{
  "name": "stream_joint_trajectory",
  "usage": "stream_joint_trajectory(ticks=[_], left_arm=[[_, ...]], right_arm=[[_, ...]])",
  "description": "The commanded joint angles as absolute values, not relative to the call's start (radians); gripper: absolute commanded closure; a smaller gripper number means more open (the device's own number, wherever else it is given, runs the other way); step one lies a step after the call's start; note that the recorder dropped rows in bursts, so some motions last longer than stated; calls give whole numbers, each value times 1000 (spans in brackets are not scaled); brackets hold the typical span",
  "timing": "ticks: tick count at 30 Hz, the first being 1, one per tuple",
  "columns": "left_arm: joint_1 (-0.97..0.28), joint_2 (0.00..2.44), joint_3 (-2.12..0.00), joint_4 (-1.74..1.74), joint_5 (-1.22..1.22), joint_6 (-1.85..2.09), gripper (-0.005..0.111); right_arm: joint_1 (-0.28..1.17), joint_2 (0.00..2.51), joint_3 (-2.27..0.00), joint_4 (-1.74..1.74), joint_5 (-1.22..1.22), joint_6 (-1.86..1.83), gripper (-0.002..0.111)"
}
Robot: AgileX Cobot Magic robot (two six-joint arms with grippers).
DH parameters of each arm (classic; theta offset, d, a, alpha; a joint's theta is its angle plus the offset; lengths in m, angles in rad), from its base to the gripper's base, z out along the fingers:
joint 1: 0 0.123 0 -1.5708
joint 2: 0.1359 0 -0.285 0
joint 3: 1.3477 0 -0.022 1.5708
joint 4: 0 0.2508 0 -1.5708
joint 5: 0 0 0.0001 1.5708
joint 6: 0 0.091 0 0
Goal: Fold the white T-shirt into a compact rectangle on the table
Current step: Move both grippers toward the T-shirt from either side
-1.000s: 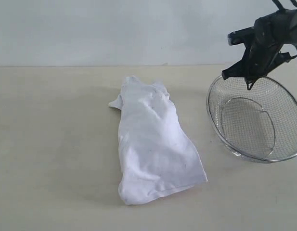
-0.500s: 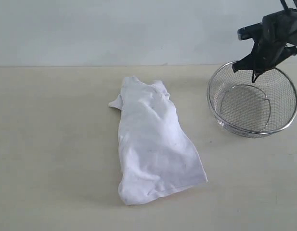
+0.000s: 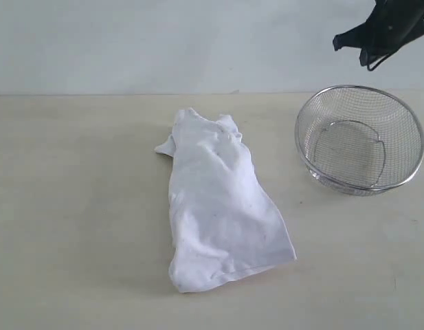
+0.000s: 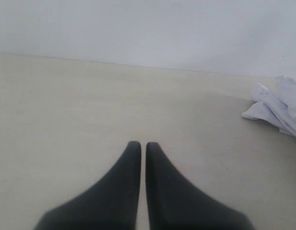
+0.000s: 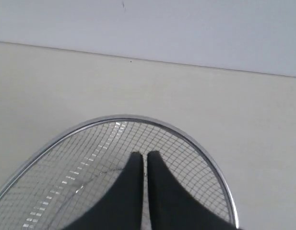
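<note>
- A soft, creased white T-shirt [image 3: 218, 206] lies in a long rumpled strip on the pale matte counter [image 3: 74, 206]. It sits apart from the wire basket [image 3: 404, 148], on the side away from the right arm.
- The basket is a round bowl of fine shiny steel mesh with a smooth bright rim. It stands upright near the counter's back edge, below the grey-white wall [image 3: 163, 41].
- Bare counter runs wide beyond the shirt's far side from the basket, and a clear strip separates shirt and basket.
- The right fingers [image 3: 380, 45], dark and tapered, hang in the air above the basket's back rim, touching nothing.
- The right wrist camera shows those fingers [image 5: 133, 191] pressed together and empty over the mesh and rim [image 5: 128, 118], which the exterior camera cannot resolve.
- Only the left wrist camera shows the left fingers [image 4: 124, 191]. They are closed to a thin slit with nothing between them, over bare counter [image 4: 66, 105], with a crumpled edge of the shirt [image 4: 282, 108] off to one side.
</note>
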State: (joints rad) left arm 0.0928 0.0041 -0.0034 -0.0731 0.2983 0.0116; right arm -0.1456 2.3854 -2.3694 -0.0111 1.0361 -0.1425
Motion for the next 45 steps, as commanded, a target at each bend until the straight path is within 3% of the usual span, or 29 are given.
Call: stream_joint_trajectory(ticks=[1, 13, 16, 20, 24, 28, 34, 41, 45], left_arm=[[95, 0, 0, -82, 296, 15, 102], [95, 0, 0, -49, 292, 20, 102], [95, 0, 0, -69, 177, -22, 102], [95, 0, 0, -207, 109, -30, 102], [95, 62, -155, -264, 113, -30, 102], [27, 332, -412, -452, 284, 224, 102], [-62, 765, -667, -1202, 531, 1109, 102], [-70, 1245, -785, -1416, 728, 1267, 102], [-70, 1496, -841, -1529, 959, 1475, 102]], right_arm=[[-149, 2285, -2378, 0, 1152, -151, 109], [-139, 2128, -2373, 258, 1221, -249, 109], [-135, 2126, -2373, 446, 1221, -329, 109], [-99, 2126, -2373, 451, 1221, -351, 109], [-15, 2126, -2373, 421, 1221, -354, 109], [21, 2109, -2333, 406, 1221, -312, 109], [18, 1961, -2076, 295, 1221, -314, 109], [18, 1706, -1695, 305, 1212, -346, 109], [18, 1553, -1443, 311, 1101, -324, 109]])
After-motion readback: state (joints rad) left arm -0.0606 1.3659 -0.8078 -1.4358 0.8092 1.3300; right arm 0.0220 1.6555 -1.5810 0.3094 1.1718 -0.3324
